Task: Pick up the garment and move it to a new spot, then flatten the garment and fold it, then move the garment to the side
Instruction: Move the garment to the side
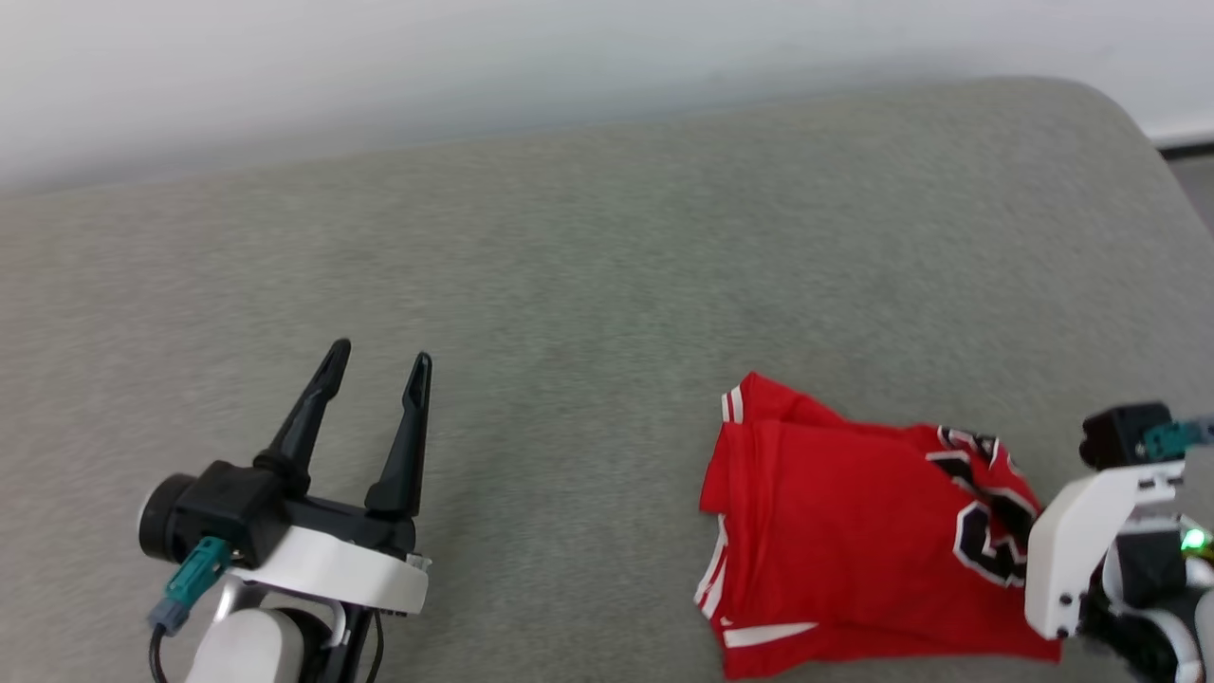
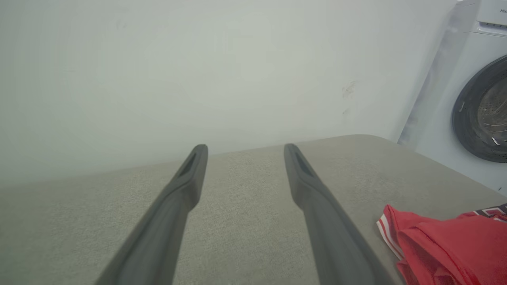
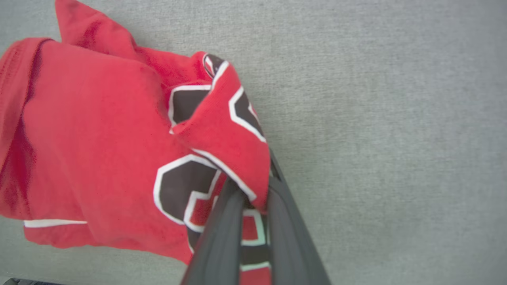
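Garment (image 1: 854,550) lies in a rough folded stack on the grey fabric surface (image 1: 569,266), on the robot's right and low in the head view. Striped trim shows along its left side, the black number at its right. Right gripper (image 3: 255,190): fingers nearly together, pinching a raised fold of the printed chest panel, with cloth bunched over the tips. Left gripper (image 1: 379,356): fingers spread wide with nothing between them, hovering over bare surface well apart from the garment. Judged step: shifting the folded garment to the side. A one-corner grip on layered cloth will likely peel the top layer and undo the fold. Better to keep the lift low and slide the stack slowly along the surface, pulling in line with the fold. The free left gripper could support the far edge. Washing machine (image 2: 475,107) stands beyond the surface's right end.
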Robot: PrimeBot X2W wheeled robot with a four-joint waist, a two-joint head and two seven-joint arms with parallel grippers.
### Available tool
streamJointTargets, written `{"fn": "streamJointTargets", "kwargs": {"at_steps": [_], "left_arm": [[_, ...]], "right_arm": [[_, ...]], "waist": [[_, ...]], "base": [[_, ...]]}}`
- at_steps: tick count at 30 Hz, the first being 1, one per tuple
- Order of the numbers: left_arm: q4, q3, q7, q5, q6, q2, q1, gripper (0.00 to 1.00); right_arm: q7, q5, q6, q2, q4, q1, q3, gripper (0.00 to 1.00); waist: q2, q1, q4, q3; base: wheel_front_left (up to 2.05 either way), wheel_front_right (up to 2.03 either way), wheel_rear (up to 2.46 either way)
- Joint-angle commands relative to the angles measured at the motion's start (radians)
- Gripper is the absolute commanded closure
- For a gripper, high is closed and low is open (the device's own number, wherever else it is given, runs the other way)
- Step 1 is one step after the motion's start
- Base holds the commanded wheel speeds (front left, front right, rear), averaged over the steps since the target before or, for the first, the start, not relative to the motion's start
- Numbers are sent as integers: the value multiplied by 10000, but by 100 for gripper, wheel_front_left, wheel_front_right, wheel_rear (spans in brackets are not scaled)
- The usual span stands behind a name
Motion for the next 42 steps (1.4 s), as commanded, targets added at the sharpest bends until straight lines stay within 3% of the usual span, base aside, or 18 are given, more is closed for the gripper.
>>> {"fn": "streamJointTargets", "kwargs": {"at_steps": [1, 5, 9, 20, 30, 31, 33, 42], "left_arm": [[-116, 12, 28, 37, 33, 83, -146, 0], [-543, 4, 179, 76, 4, 291, -453, 0], [-1035, -155, 345, 153, -89, 485, -946, 0], [-1821, -857, 538, 164, -279, 1004, -2582, 0], [-1934, -1487, 356, 98, -340, 1184, -3559, 0], [-1901, -1533, 334, 85, -342, 1193, -3605, 0], [-1826, -1625, 288, 66, -327, 1200, -3676, 0], [-1195, -1685, 79, -145, -271, 1042, -3232, 0]], "right_arm": [[-71, -156, -10, -44, 35, -335, -30, 100], [-275, -501, -10, 64, 351, -1170, -364, 100], [-563, -1026, -10, -92, 755, -2108, -951, 100], [-1301, -2884, -11, -731, 2132, -4663, -3880, 100], [-1857, -4751, -11, -908, 2431, -5479, -5987, 99], [-1932, -4892, -11, -826, 2478, -5502, -6104, 71], [-2065, -5145, -11, -635, 2540, -5527, -6414, 0], [-3421, -5975, -11, 117, 2440, -5121, -7574, 0]], "waist": [[0, 0, -818, 610], [0, 0, -1416, 1324], [0, 0, -1551, 2132], [0, 0, -775, 4035], [0, 0, -57, 4880], [0, 0, -32, 4891], [0, 0, 2, 4876], [0, 0, 133, 3971]], "base": [[0, 0, 0], [0, 0, 0], [0, 0, 0], [0, 0, 0], [0, 0, 0], [0, 0, 0], [0, 0, 0], [0, 0, 0]]}}
